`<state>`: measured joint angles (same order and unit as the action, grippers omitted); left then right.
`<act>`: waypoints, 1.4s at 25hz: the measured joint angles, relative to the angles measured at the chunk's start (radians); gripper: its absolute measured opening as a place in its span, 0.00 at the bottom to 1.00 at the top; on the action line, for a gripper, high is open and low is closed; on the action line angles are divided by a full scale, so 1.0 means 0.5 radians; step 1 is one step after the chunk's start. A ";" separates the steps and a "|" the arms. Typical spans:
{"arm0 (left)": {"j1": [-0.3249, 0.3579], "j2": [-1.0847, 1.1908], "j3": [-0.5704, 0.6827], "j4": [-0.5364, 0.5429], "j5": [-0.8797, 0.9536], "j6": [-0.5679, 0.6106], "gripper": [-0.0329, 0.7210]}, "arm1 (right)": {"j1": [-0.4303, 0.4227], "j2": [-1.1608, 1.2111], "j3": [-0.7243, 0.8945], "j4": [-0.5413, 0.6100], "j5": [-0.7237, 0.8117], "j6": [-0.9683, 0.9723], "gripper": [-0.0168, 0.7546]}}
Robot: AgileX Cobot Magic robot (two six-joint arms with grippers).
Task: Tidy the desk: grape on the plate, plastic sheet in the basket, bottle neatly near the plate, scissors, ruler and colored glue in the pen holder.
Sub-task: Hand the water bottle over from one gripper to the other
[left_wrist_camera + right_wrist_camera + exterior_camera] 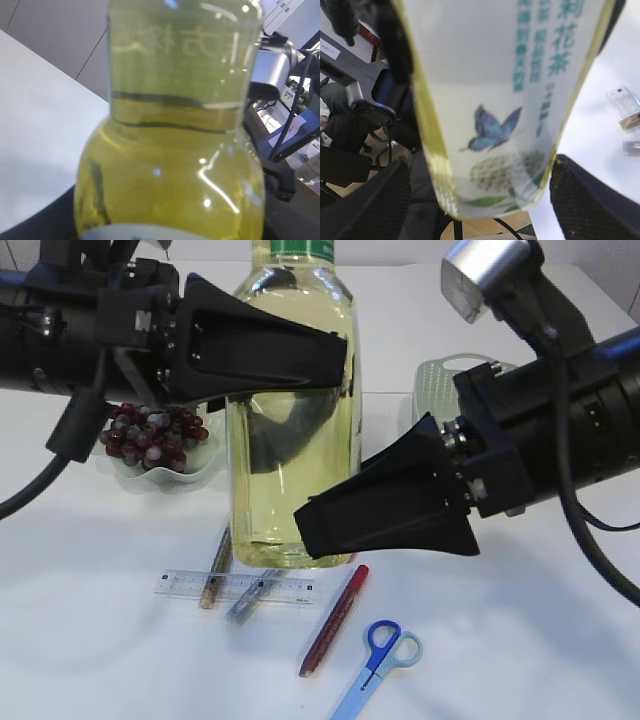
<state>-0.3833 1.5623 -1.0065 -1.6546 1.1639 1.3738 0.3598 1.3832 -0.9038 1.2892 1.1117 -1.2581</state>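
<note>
yellow tea filled the bottle (291, 410), which was held upright above the bench, its long axis vertical, just right of the plate (200, 472) that already held the grape (152, 436). my left tool (322, 352) sat at the bottle's upper body and my right tool (318, 532) at its base; in the right wrist view the jaws flanked the label with gaps, so i read that one as spread and gripping nothing. the left held the bottle. the ruler (234, 587), glue (335, 618) and scissors (376, 659) lay flat in front, nearer the right arm, i judged.
</note>
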 joint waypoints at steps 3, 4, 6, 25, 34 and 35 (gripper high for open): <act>0.050 0.000 0.000 0.033 0.005 -0.014 0.63 | 0.000 0.000 0.000 -0.013 0.000 0.004 0.88; 0.060 0.000 0.000 0.041 0.005 -0.015 0.63 | 0.000 0.000 0.000 -0.017 0.000 0.005 0.88; 0.080 0.000 0.000 0.059 0.000 -0.020 0.63 | 0.000 0.000 0.000 -0.021 0.010 0.009 0.88; 0.084 0.000 0.000 0.261 -0.065 -0.058 0.63 | 0.001 0.000 -0.128 -0.789 0.132 0.775 0.78; 0.084 0.000 0.000 0.328 -0.079 -0.072 0.63 | 0.001 0.000 -0.140 -1.495 0.135 1.432 0.78; 0.084 0.000 0.000 0.347 -0.084 -0.073 0.63 | 0.001 0.000 -0.140 -1.555 0.135 1.480 0.78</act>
<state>-0.3414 1.5623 -1.0065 -1.4808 1.1218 1.3372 0.3605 1.3832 -0.9739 0.5119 1.1794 -0.5181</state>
